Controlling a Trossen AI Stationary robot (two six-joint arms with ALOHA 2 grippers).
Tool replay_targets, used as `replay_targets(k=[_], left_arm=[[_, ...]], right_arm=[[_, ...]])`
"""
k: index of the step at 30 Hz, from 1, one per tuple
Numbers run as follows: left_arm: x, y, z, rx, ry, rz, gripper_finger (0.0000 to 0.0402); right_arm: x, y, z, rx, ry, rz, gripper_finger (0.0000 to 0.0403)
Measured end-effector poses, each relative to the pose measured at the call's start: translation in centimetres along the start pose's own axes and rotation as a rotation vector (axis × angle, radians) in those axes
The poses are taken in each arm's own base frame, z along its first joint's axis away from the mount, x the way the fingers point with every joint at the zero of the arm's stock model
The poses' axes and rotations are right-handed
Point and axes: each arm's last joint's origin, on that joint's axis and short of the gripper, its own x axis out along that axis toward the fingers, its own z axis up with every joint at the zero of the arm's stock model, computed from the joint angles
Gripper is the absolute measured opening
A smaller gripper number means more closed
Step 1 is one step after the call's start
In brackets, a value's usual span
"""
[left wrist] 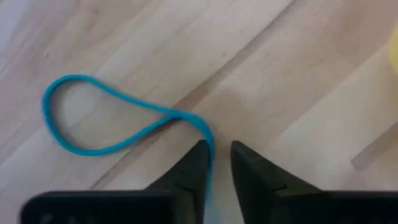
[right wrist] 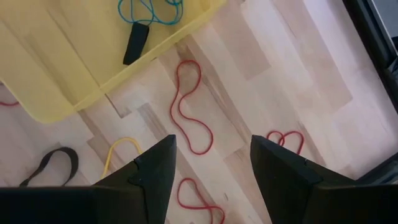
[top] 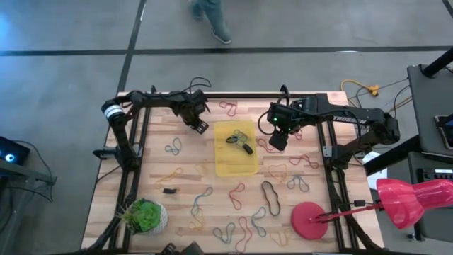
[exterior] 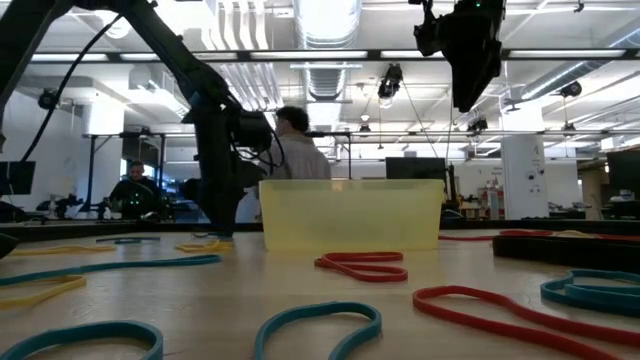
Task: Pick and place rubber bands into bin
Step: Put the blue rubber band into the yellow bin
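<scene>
The left gripper is closing on a blue rubber band point(left wrist: 124, 124) beside the bin point(top: 236, 166); a lift is called for next. The right gripper point(right wrist: 212, 163) is held with jaws apart.

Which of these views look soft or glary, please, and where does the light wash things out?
Low view: ceiling lights flare white, the arms read as silhouettes, the nearest rubber bands are soft. Left wrist view: soft throughout, the left pincer blurred beside a blue band. High view: evenly lit. Right wrist view: the bin sharp.
</scene>
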Motion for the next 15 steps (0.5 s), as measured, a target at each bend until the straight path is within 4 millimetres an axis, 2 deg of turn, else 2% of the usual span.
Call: replay_targets(k=[5, 8, 12, 15], left_arm=[[0.2, 0.6, 0.2, -0.003, 0.003, -0.069, 0.0006], [-0.5, 0.5, 0.4, -0.003, -0.012, -0.118, 0.0002], [-2.5, -0.3, 1.2, 0.005, -0.125, -0.180, 0.0000], [-5.7, -0.8, 1.4, -0.001, -0.228, -0.282, 0.0000]], right_arm=[[0.0, 0.0, 0.0, 0.001, -0.001, 0.000, 0.0192], [0.0, 0.0, 0.0, 0.001, -0.003, 0.000, 0.0192], [0.0, 0.0, 0.0, -0.004, -0.006, -0.005, 0.0192], [0.0, -0.1, 0.1, -0.008, -0.015, -0.025, 0.0191]])
